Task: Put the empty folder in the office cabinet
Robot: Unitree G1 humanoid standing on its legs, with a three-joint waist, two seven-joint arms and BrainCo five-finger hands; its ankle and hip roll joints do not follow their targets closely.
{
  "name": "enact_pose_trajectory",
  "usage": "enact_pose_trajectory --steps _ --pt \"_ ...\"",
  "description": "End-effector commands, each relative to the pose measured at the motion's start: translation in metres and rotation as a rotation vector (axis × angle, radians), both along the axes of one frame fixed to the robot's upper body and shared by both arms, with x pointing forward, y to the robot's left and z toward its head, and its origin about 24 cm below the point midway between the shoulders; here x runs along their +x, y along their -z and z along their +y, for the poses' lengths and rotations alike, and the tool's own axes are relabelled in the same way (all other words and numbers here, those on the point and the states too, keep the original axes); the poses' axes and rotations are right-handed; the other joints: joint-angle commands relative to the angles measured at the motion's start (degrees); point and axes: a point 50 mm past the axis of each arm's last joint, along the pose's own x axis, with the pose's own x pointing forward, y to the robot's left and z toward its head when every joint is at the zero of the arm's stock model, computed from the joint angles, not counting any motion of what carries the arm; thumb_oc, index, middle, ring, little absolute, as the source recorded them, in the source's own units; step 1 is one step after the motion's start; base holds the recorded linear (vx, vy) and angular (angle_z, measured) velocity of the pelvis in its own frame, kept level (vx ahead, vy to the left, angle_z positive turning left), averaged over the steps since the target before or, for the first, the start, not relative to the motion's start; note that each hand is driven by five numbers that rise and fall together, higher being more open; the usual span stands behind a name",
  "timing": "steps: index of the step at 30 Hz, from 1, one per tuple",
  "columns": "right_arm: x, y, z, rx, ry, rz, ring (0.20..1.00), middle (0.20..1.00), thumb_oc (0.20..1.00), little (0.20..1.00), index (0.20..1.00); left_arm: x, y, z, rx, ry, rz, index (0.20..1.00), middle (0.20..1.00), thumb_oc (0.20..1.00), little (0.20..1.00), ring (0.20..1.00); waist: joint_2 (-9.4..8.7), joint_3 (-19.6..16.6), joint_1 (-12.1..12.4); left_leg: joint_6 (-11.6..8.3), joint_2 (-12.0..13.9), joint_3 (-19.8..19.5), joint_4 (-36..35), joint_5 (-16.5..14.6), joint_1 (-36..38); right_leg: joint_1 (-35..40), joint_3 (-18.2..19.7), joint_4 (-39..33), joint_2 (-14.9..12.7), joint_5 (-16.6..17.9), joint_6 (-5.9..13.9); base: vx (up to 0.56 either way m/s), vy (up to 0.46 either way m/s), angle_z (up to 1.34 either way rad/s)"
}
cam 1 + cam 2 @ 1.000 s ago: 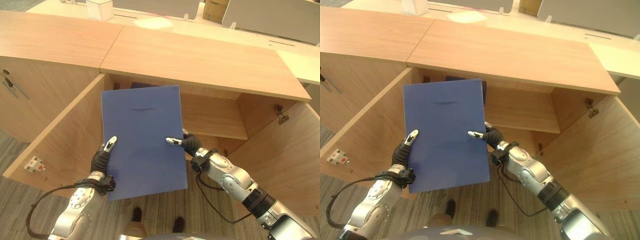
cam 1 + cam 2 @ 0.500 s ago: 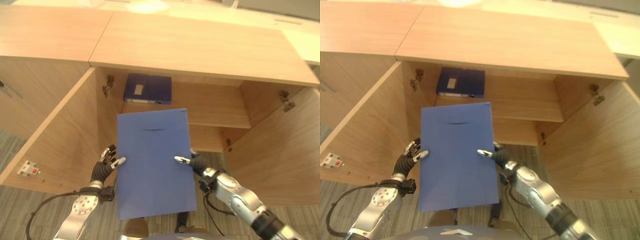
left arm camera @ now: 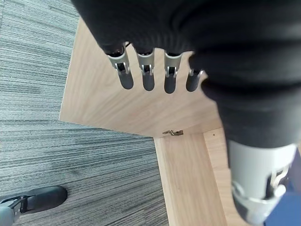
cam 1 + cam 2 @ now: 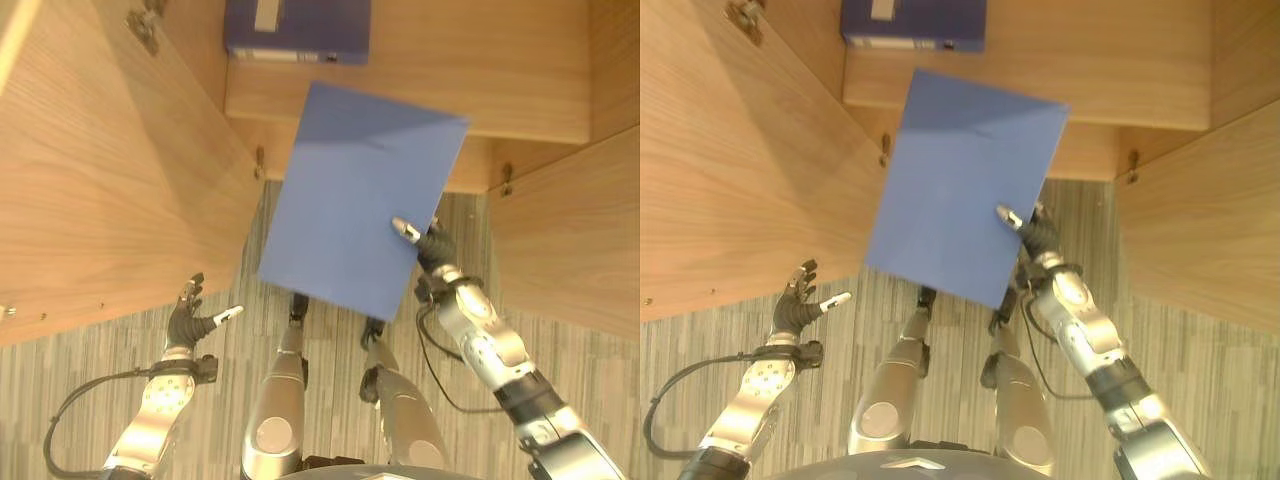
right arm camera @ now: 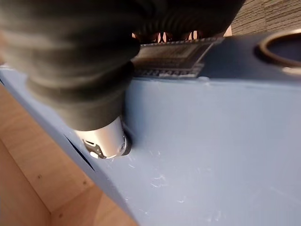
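Now the right hand [image 4: 428, 243] alone pinches the blue folder [image 4: 360, 200] at its edge, thumb on top, holding it tilted before the open cabinet [image 4: 120, 190]. Left hand [image 4: 190, 320] hangs apart, fingers relaxed, gripping nothing. Another folder [image 4: 297, 28] lies on the shelf [image 4: 480, 90].

Blue folder [image 4: 358, 200] tilted, before open cabinet [image 4: 110, 160].

A dark blue binder [image 4: 297, 28] lies flat on the cabinet shelf [image 4: 480, 70].
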Motion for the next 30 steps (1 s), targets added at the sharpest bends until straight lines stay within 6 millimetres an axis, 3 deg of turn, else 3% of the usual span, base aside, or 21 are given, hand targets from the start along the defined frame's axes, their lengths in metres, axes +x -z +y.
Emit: enact_pose_trajectory --steps 1,8,13,14,15,16,17,20,25,27,29,30 --pt "0.005 -0.044 -0.012 0.252 0.147 -0.188 0.200 0.200 0.200 0.200 0.200 -0.003 -0.004 0.007 0.058 -0.048 -0.056 1.000 1.000 1.000 1.000 1.000 -0.83 -3.5 0.9 0.05 -2.8 -2.4 -0.7 -5.2 -0.3 1.2 1.0 0.0 -0.6 -5.6 3.15 -0.05 -0.004 0.05" --pt "0.047 -0.087 -0.051 0.433 0.474 -0.193 0.200 0.200 0.200 0.200 0.200 0.009 -0.005 0.002 0.102 -0.053 -0.087 1.000 1.000 1.000 1.000 1.000 0.52 -1.9 2.9 -0.15 -3.3 -3.6 -0.7 -4.9 -3.2 -1.4 0.8 -0.2 -0.4 -5.3 3.23 -0.04 -0.006 0.02" --pt "0.062 -0.130 -0.099 0.568 0.721 -0.202 0.200 0.200 0.200 0.200 0.200 0.015 -0.010 -0.001 0.141 -0.032 -0.121 1.000 1.000 1.000 1.000 1.000 2.00 -1.5 4.9 -0.10 -4.1 -4.6 -0.7 -4.9 -5.1 -3.1 0.4 -0.2 -0.5 -5.4 3.43 -0.01 -0.013 0.04" --pt "0.062 -0.130 -0.099 0.568 0.721 -0.202 0.200 0.200 0.200 0.200 0.200 0.015 -0.010 -0.001 0.141 -0.032 -0.121 1.000 1.000 1.000 1.000 1.000 2.00 -1.5 4.9 -0.10 -4.1 -4.6 -0.7 -4.9 -5.1 -3.1 0.4 -0.2 -0.5 -5.4 3.43 -0.02 -0.007 0.06" --pt "0.065 -0.148 -0.119 0.544 0.814 -0.192 0.200 0.200 0.200 0.200 0.200 0.019 -0.014 -0.003 0.154 -0.018 -0.141 1.000 1.000 1.000 1.000 1.000 2.66 -1.3 5.8 -0.16 -4.4 -4.9 -0.7 -4.8 -6.1 -4.1 0.2 -0.2 -0.7 -5.5 3.49 -0.01 -0.005 0.06" --pt "0.065 -0.150 -0.120 0.544 0.815 -0.196 0.200 0.200 0.200 0.200 0.200 0.020 -0.015 -0.003 0.152 -0.017 -0.145 1.000 1.000 1.000 1.000 1.000 2.77 -1.2 5.8 -0.16 -4.4 -4.9 -0.7 -4.7 -6.3 -4.2 0.1 -0.2 -0.7 -5.5 3.49 -0.03 -0.026 0.11" --pt "0.064 -0.164 -0.139 0.584 0.886 -0.174 0.200 0.200 0.200 0.200 0.200 0.023 -0.020 -0.005 0.168 0.000 -0.167 1.000 1.000 1.000 1.000 1.000 3.37 -1.2 6.7 -0.25 -4.8 -5.2 -0.7 -4.6 -7.4 -5.1 -0.2 -0.2 -0.9 -5.5 3.71 -0.02 -0.017 0.17" --pt "0.059 -0.184 -0.161 0.588 0.941 -0.171 0.200 0.200 0.200 0.200 0.200 0.027 -0.026 -0.010 0.175 0.025 -0.196 1.000 1.000 1.000 1.000 1.000 3.91 -1.2 7.7 -0.43 -5.1 -5.6 -0.7 -4.2 -9.5 -7.0 -0.7 -0.2 -1.0 -5.5 3.89 -0.01 -0.017 0.19" --pt "0.056 -0.197 -0.174 0.513 0.974 -0.177 0.200 0.200 0.200 0.200 0.200 0.027 -0.027 -0.008 0.187 0.013 -0.206 1.000 1.000 1.000 1.000 1.000 2.21 -1.4 8.8 0.10 -4.9 -6.5 0.1 -4.0 -11.6 -8.2 -0.7 -0.1 -0.8 -6.3 4.09 0.00 0.002 0.09" --pt "0.055 -0.203 -0.174 0.512 0.975 -0.183 0.200 0.200 0.200 0.200 0.200 0.026 -0.025 -0.004 0.189 -0.002 -0.193 1.000 1.000 1.000 1.000 1.000 1.74 -0.4 9.5 1.23 -5.2 -6.9 5.6 -7.0 -13.4 -7.9 -1.4 1.9 -2.2 -7.5 4.28 -0.03 -0.018 0.00" --pt "0.055 -0.213 -0.169 0.526 0.960 -0.198 0.200 0.200 0.200 0.200 0.200 0.028 -0.028 0.003 0.210 -0.013 -0.188 1.000 1.000 1.000 1.000 1.000 2.38 0.3 10.5 1.91 -4.9 -6.9 14.4 -14.2 -16.0 -8.2 -2.1 8.7 -5.0 -10.5 4.80 0.01 -0.060 -0.06" --pt "0.054 -0.218 -0.170 0.527 0.957 -0.211 0.200 0.200 0.200 0.200 0.200 0.029 -0.029 0.007 0.220 -0.018 -0.186 1.000 1.000 1.000 1.000 1.000 2.63 0.5 11.0 1.84 -5.2 -6.5 17.2 -15.6 -16.9 -8.4 -2.9 11.0 -6.5 -10.5 4.72 0.01 0.019 -0.11"
